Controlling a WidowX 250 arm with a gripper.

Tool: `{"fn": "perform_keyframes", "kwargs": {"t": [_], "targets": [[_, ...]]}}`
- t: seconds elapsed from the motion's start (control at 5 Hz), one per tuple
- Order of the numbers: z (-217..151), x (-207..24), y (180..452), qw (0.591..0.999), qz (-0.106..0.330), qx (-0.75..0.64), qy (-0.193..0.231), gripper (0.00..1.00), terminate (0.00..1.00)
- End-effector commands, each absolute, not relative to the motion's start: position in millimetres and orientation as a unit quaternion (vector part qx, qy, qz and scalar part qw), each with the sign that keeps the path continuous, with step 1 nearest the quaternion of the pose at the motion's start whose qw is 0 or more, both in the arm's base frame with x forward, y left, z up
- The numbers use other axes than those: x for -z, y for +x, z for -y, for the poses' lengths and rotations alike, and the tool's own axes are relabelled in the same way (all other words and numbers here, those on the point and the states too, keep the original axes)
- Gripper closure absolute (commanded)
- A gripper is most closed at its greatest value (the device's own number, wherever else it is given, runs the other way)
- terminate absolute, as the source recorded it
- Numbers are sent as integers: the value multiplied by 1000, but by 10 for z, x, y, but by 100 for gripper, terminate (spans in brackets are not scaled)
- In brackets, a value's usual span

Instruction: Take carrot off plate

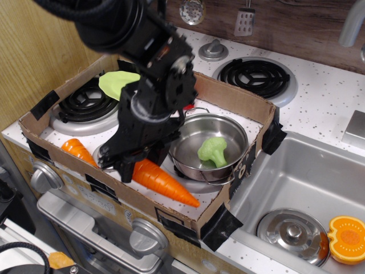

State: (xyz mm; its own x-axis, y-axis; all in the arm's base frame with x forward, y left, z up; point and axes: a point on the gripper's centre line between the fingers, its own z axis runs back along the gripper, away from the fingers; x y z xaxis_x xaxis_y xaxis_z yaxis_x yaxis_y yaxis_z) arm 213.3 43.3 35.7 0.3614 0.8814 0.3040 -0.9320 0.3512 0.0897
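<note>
The long orange carrot (163, 182) lies low over the white stovetop at the front of the cardboard tray, tip pointing right. My black gripper (128, 164) is shut on its thick left end. The pale lime-green plate (116, 83) rests tilted on the back-left burner, partly hidden behind my arm, well away from the carrot.
A shorter ridged orange carrot (78, 152) lies at the tray's front left. A steel pot (210, 147) holds a green broccoli (213, 149). A red strawberry (188, 106) peeks behind my arm. The cardboard tray wall (145, 205) runs just in front. The sink (302, 188) is at right.
</note>
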Motion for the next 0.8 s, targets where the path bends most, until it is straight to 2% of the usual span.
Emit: {"fn": "perform_keyframes", "kwargs": {"t": [0.0,0.2,0.4,0.6], "targets": [[-430,-519,2222,824,120,-540,124,0,0],[-449,-550,2229,832,125,-526,122,0,0],[-461,-678,2237,834,127,-520,134,0,0],[-506,-944,2318,839,122,-509,149,0,100]]}}
